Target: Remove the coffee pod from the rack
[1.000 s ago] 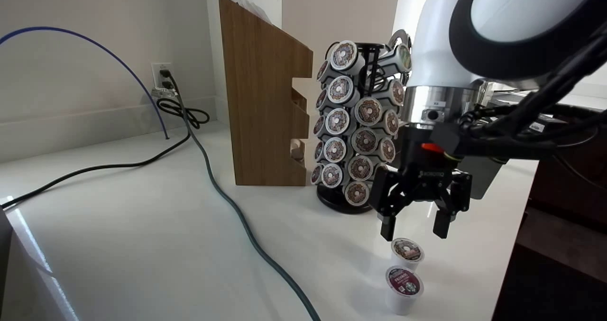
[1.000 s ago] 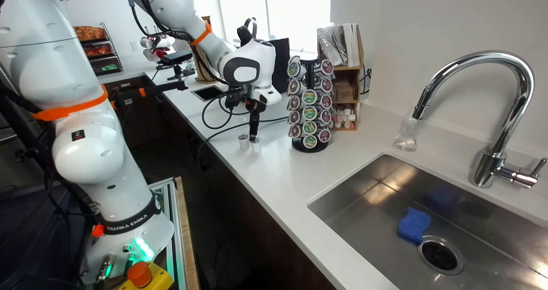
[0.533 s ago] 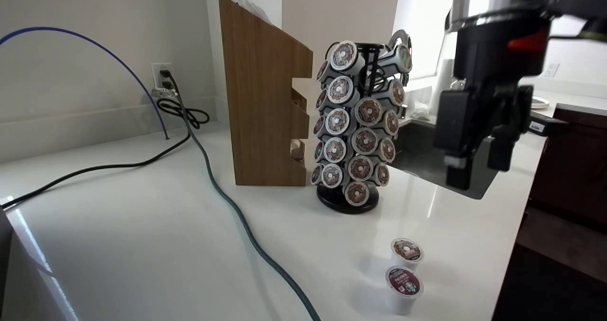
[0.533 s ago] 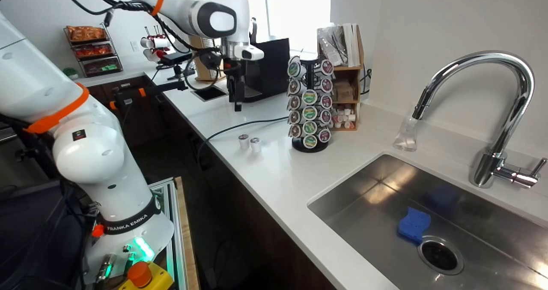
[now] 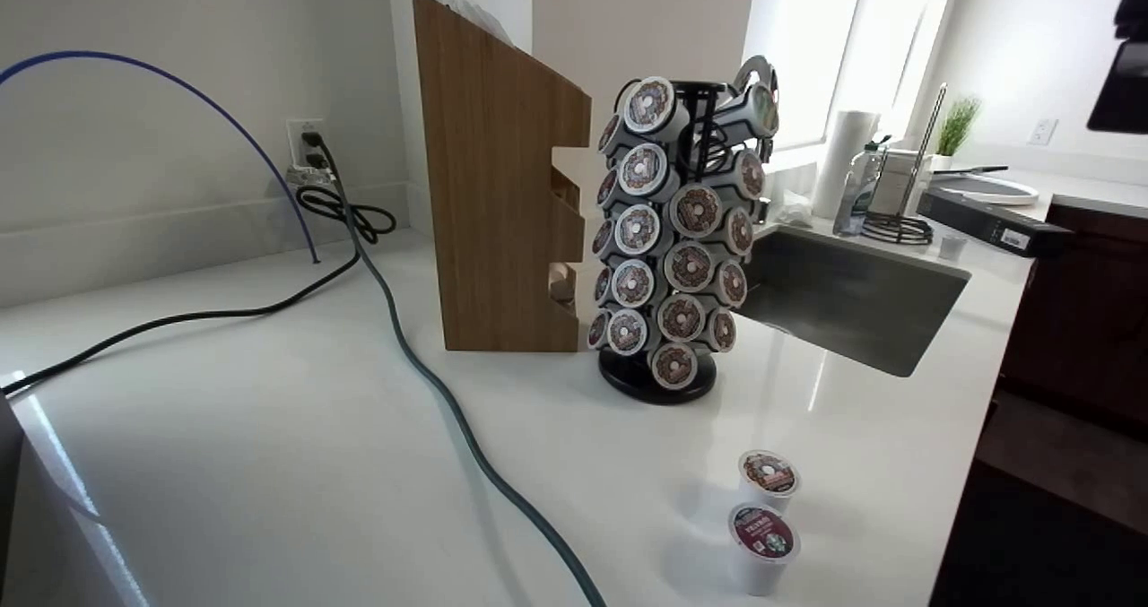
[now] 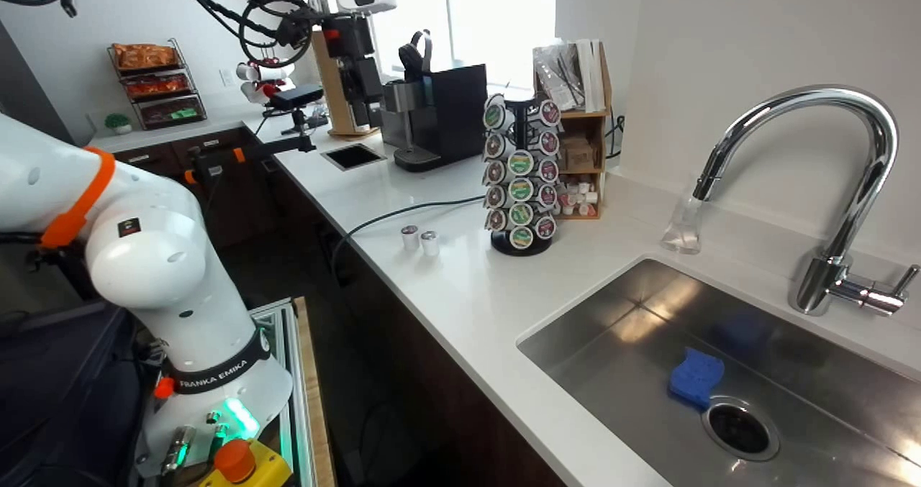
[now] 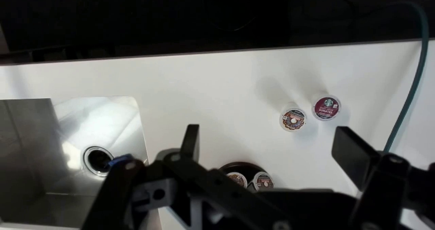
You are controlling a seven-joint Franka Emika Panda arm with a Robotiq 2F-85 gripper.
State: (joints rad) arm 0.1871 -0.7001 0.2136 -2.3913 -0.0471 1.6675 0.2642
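Two coffee pods stand upright on the white counter, close together. One has a maroon lid with a pale rim; this maroon-lidded pod (image 5: 764, 533) also shows in the wrist view (image 7: 326, 108). The brown-lidded pod (image 5: 769, 472) stands beside it, nearer the rack, and shows in the wrist view (image 7: 293, 120). The black rack (image 5: 646, 392) holds columns of pods and shows in an exterior view (image 6: 511, 249); its base (image 7: 243, 167) is partly behind my gripper in the wrist view. My gripper (image 7: 266, 131) is open and empty, high above the counter, as an exterior view (image 6: 368, 113) shows.
A tan wooden organiser (image 5: 502, 195) stands beside the rack. A sink (image 6: 611, 343) with a tall faucet (image 6: 874, 185) lies on the rack's other side. A green cable (image 5: 484, 463) runs over the counter. A black coffee machine (image 6: 453, 116) stands near the gripper.
My gripper has risen from just above the brown-lidded pod and moved away from the rack, almost out of an exterior view. Both pods on the counter and the rack have stayed in place.
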